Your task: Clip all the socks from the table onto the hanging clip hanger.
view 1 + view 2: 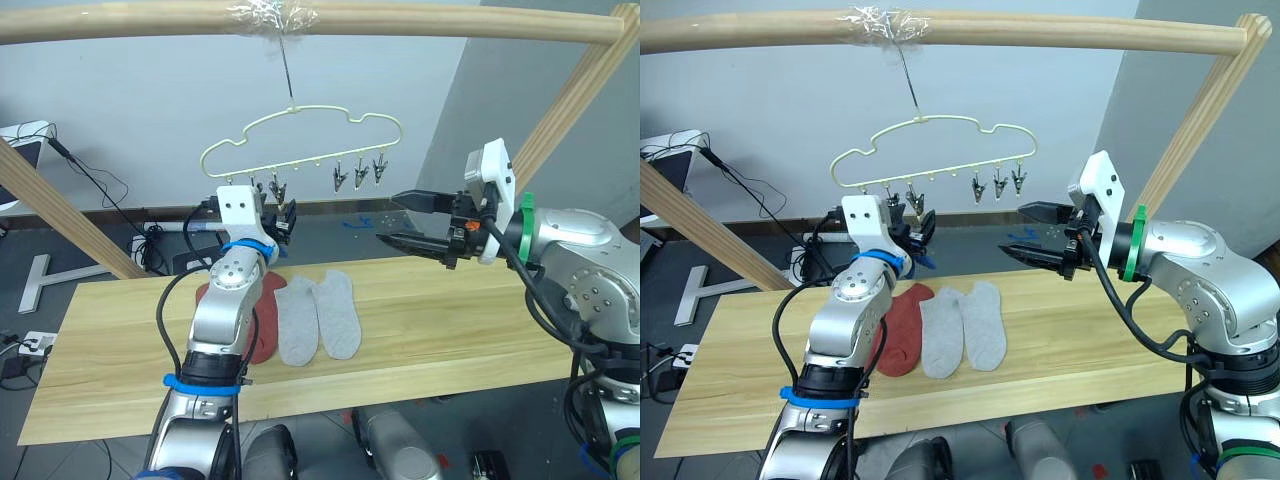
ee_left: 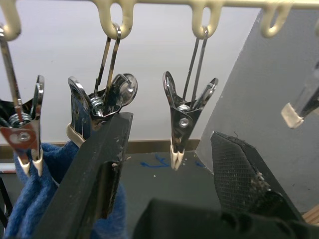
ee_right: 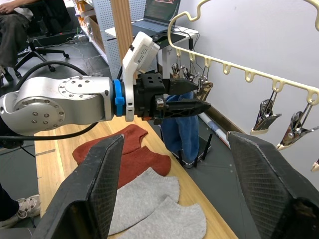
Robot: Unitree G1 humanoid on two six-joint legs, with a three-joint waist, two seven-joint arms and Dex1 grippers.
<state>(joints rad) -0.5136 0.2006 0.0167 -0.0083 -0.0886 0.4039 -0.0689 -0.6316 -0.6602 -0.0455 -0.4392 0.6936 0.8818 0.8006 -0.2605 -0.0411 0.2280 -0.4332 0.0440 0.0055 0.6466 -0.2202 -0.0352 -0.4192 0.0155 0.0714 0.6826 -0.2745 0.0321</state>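
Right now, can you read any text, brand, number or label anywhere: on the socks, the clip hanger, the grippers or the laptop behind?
No readable text.
Laptop screen: lit, lettering too small to read.
Socks, clip hanger, clips: no print or brand visible.
Left gripper and right gripper: plain housings, no markings legible.

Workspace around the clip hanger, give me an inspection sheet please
Surface: table of light wood planks.
Job's things: two rust-red socks and two grey socks lie flat on the table; blue sock hangs from the clip hanger.
Clutter: nothing seen.
Grippers: left gripper open at the clips, beside the blue sock; right gripper open, empty, raised above the table.
Cables: loose black leads on the floor behind.
Surroundings: wooden poles carry the hanger; seated person, laptop.
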